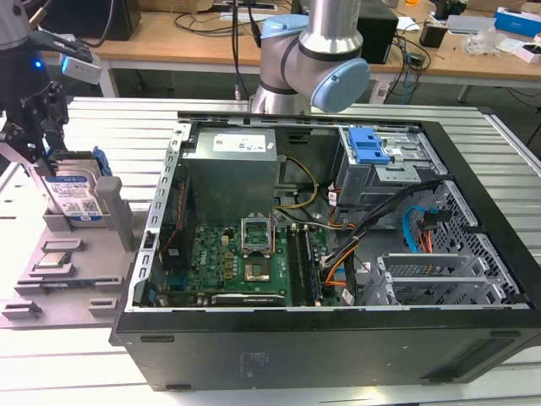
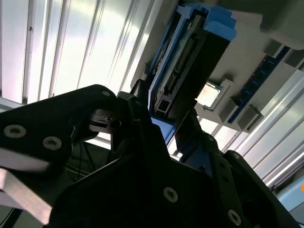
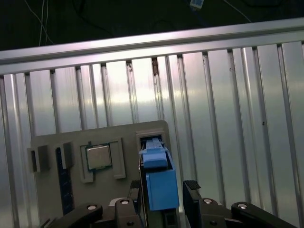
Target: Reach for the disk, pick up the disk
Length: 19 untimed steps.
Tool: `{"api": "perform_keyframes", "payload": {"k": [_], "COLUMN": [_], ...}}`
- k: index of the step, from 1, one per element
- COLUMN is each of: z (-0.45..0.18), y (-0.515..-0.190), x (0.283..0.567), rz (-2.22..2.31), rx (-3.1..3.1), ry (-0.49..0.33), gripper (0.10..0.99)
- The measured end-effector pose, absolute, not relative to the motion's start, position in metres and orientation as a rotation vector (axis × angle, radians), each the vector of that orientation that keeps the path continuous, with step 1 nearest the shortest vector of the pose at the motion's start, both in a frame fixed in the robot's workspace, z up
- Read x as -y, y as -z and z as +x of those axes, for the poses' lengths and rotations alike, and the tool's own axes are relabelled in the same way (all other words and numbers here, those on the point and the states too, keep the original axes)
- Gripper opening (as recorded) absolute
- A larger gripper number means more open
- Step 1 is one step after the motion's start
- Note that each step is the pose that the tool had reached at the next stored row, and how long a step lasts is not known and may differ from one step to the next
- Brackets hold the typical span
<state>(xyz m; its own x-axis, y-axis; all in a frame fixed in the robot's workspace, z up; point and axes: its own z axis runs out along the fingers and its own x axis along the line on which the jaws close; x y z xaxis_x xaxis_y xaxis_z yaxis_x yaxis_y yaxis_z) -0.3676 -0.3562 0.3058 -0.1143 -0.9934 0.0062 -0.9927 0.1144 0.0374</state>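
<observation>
Far left of the exterior view: the gripper (image 1: 42, 161) hangs over the disk (image 1: 74, 199), which stands on edge in a slot of the grey fixture (image 1: 101, 254), label facing the near side and blue bracket along its right edge. In the first wrist view the fingers (image 3: 191, 190) stand on either side of the disk (image 3: 160, 175), and a narrow gap shows between one finger and the blue bracket. The tool is therefore released and straddling the disk, not clamped on it. The second wrist view shows the disk (image 2: 183, 61) seated in the fixture between the black fingers.

Just nearer on the same fixture, a small square chip (image 1: 54, 259) lies flat in its recess, apart from the disk. The fixture rests on the slatted metal table (image 1: 51, 355).

Centre to right: an open computer case (image 1: 338, 355) lies on its side with the motherboard (image 1: 237, 262) exposed. Behind its far wall stands the arm (image 1: 317, 51). A blue drive bracket (image 1: 369, 145) sits in the case's far right bay
</observation>
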Motion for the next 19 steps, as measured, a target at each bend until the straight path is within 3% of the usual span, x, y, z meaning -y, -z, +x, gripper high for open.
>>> {"api": "perform_keyframes", "payload": {"k": [19], "z": [-0.368], "y": [-0.287], "x": [0.356], "rz": [2.071], "rx": [2.323], "ry": [0.037], "gripper": [0.482]}}
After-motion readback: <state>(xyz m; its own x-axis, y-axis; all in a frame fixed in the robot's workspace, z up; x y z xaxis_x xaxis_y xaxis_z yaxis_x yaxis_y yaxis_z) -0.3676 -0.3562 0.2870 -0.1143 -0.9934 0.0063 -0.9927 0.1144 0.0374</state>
